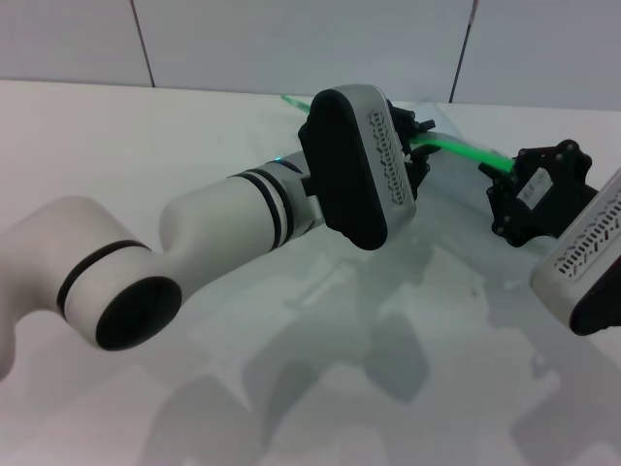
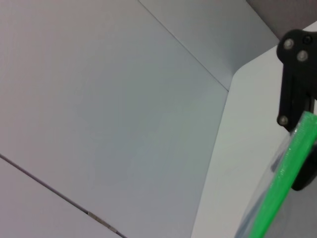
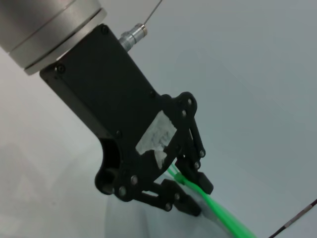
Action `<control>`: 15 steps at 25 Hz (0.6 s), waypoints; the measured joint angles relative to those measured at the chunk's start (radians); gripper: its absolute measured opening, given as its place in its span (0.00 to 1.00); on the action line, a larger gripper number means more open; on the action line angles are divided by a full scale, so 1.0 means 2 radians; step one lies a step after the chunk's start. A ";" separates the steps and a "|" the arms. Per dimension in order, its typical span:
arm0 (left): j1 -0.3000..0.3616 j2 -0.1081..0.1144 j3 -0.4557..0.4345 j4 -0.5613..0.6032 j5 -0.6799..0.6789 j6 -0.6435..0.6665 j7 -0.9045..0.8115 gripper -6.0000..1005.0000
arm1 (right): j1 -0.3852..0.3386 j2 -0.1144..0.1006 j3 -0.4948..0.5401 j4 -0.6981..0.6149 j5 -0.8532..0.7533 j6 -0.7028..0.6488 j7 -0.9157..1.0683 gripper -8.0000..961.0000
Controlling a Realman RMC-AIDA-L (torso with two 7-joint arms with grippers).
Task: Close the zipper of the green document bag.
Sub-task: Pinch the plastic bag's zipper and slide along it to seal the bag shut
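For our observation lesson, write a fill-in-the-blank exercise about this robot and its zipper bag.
1. The zipper running between the left gripper and the right gripper is bright ___.
2. The left gripper is closing on the ___.
3. The document bag is held up over a ___ table.
Missing words: green; zipper; white.
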State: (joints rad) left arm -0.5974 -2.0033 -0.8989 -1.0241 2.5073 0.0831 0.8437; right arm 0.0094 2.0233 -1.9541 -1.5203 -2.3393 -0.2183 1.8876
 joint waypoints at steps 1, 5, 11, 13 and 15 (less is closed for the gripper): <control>0.000 0.000 0.000 0.001 0.000 0.002 0.000 0.23 | 0.000 0.000 0.000 0.000 0.000 0.000 0.000 0.06; 0.001 -0.002 0.000 0.005 0.000 0.009 0.000 0.17 | 0.001 0.000 0.000 0.001 0.000 0.000 -0.001 0.06; 0.001 -0.007 -0.003 0.016 0.000 0.009 0.000 0.14 | 0.001 0.000 0.001 0.001 0.000 -0.001 -0.001 0.06; 0.001 -0.010 -0.008 0.017 0.001 0.009 0.004 0.14 | 0.001 0.000 0.002 0.000 -0.001 -0.001 -0.001 0.06; 0.002 -0.011 -0.010 0.018 0.001 0.009 0.008 0.13 | 0.000 0.000 0.003 -0.001 -0.001 -0.001 -0.001 0.06</control>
State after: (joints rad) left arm -0.5937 -2.0252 -0.9196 -0.9890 2.5086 0.1001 0.8600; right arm 0.0088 2.0233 -1.9483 -1.5232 -2.3408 -0.2195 1.8852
